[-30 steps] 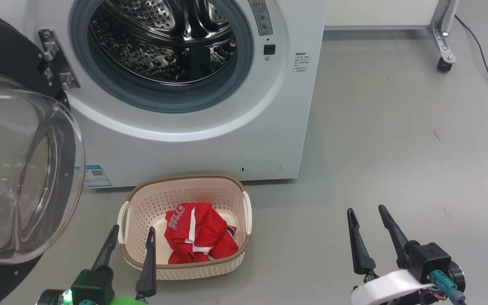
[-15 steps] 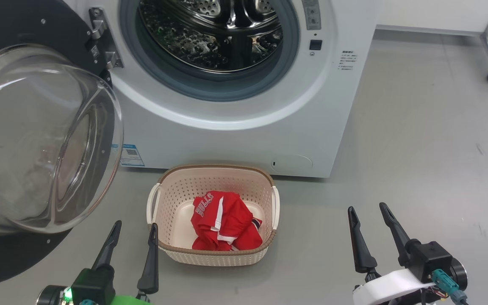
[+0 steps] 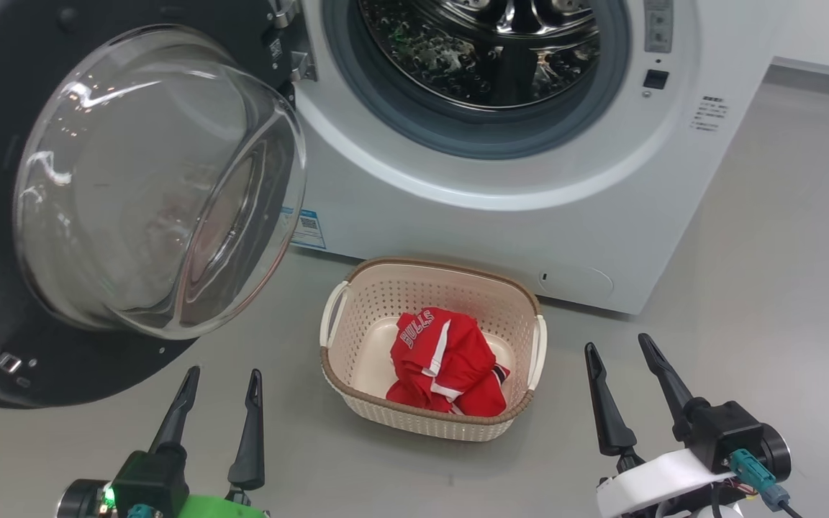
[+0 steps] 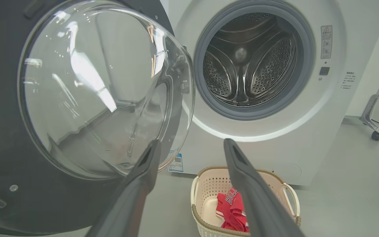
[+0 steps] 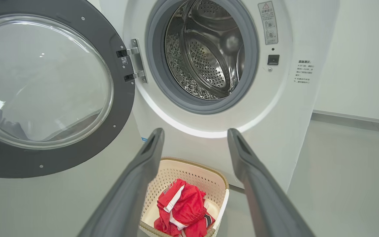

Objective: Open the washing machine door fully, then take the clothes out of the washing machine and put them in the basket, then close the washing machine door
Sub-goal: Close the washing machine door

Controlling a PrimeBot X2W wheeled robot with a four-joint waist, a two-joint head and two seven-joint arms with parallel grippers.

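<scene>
The white washing machine (image 3: 529,223) stands with its steel drum (image 3: 494,50) showing nothing inside. Its black-rimmed washing machine door (image 3: 148,187) with the glass bowl hangs wide open at the left. On the floor in front sits the cream basket (image 3: 357,338), with the red clothes (image 3: 443,363) bundled inside. My left gripper (image 3: 224,381) is open at the lower left, near the door's lower edge and left of the basket. My right gripper (image 3: 619,347) is open at the lower right, right of the basket. Both hold nothing. The wrist views show the door (image 4: 87,92), the drum (image 5: 209,52) and the basket (image 5: 214,184).
Grey floor (image 3: 781,252) stretches to the right of the washer. A metal leg on a caster (image 4: 375,131) stands at the far right by a pale wall (image 5: 357,56).
The head camera has turned left, so washer, door and basket have shifted right in the picture. Both grippers stay open and hold the same places in view.
</scene>
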